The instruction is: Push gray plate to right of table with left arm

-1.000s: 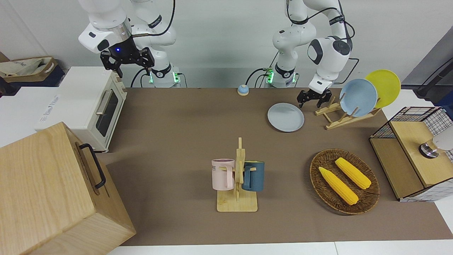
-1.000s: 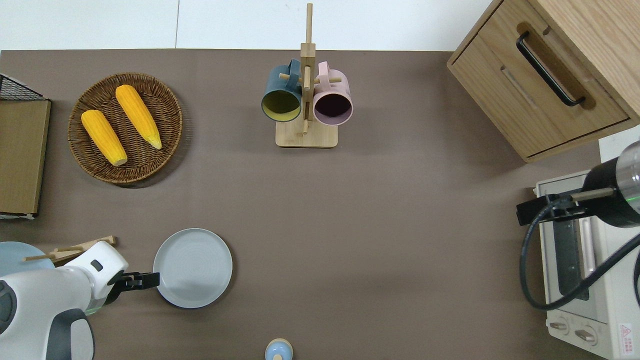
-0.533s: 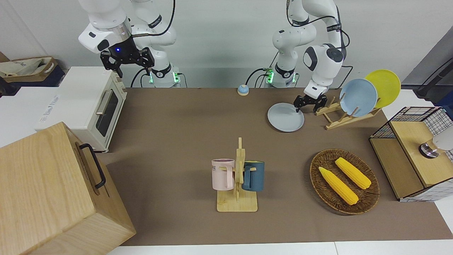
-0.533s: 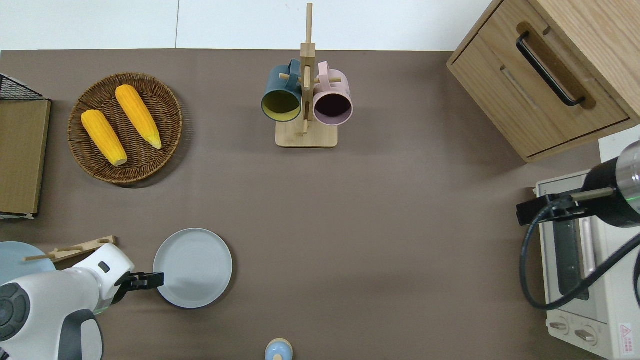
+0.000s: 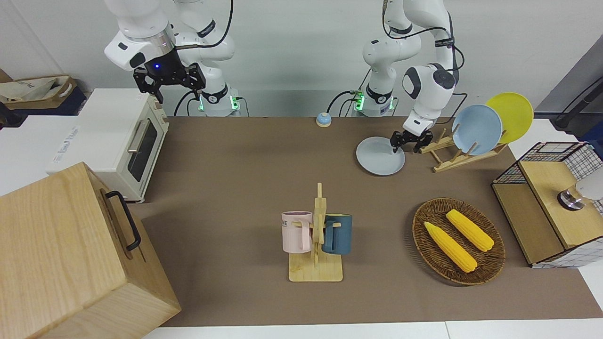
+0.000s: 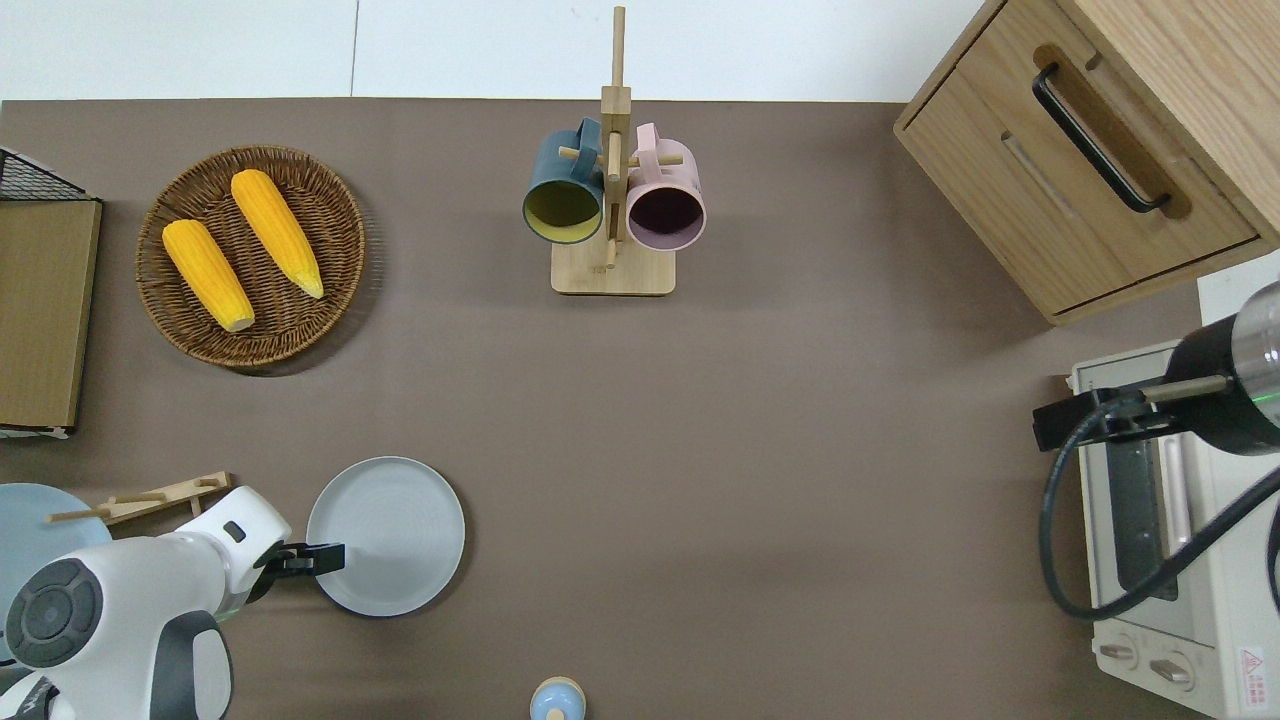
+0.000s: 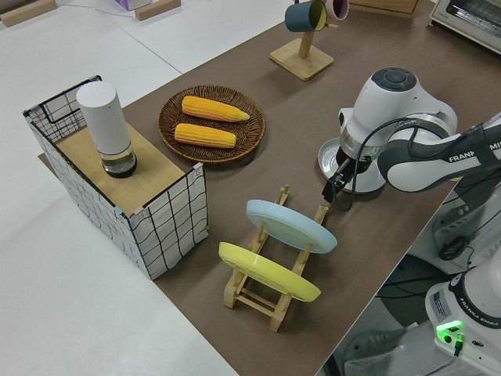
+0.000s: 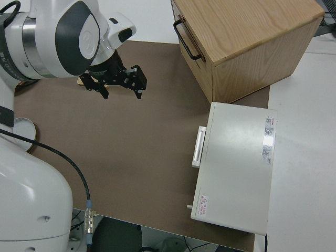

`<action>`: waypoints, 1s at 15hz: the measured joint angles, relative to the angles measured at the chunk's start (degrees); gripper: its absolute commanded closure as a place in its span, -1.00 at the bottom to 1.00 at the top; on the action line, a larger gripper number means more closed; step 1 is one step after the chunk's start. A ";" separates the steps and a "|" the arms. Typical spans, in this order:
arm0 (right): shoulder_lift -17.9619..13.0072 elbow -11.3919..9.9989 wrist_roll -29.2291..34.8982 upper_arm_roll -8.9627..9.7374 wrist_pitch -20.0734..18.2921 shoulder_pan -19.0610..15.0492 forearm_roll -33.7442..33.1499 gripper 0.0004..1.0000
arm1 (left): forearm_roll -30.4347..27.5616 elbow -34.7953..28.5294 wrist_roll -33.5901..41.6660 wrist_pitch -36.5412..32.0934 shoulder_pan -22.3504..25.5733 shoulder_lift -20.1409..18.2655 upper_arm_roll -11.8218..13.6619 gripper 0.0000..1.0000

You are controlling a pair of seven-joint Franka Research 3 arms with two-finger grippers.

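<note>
The gray plate [image 5: 377,157] lies flat on the brown table [image 5: 235,165] toward the left arm's end, close to the robots. It also shows in the overhead view [image 6: 395,535] and, partly hidden by the arm, in the left side view [image 7: 326,157]. My left gripper [image 5: 405,147] is open and low at the plate's rim on the side toward the plate rack. In the overhead view the left gripper [image 6: 300,560] straddles that rim, one finger inside the plate and one outside. It holds nothing. My right gripper [image 5: 170,84] is open and parked.
A wooden rack [image 5: 464,153] with a sky-blue plate [image 5: 476,129] and a yellow plate [image 5: 513,115] stands just beside the left gripper. A wicker basket [image 5: 424,245] of corn, a mug stand [image 5: 316,235], a small bell [image 5: 323,119], a toaster oven [image 5: 118,141] and a wooden cabinet [image 5: 70,254] are also on the table.
The left gripper has moved down and toward the plate, from beside the rack to across the plate's rim. The plate has not moved. The right arm is still.
</note>
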 measured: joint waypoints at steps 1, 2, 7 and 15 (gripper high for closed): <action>0.00 0.00 0.00 0.00 0.00 0.00 0.00 -0.97 | 0.00 0.00 0.00 0.01 0.00 0.00 0.00 0.77; 0.00 0.00 0.00 0.00 0.00 0.00 0.00 -0.97 | 0.00 0.00 0.00 0.03 0.00 0.01 0.00 0.99; 0.00 0.00 0.00 0.00 0.00 0.00 0.00 -0.97 | -0.68 0.15 0.00 0.04 -0.63 -0.25 -0.03 1.00; 0.00 0.00 0.00 0.00 0.00 0.00 0.00 -0.97 | -2.52 0.21 -0.06 0.01 -0.70 -0.13 -0.18 1.00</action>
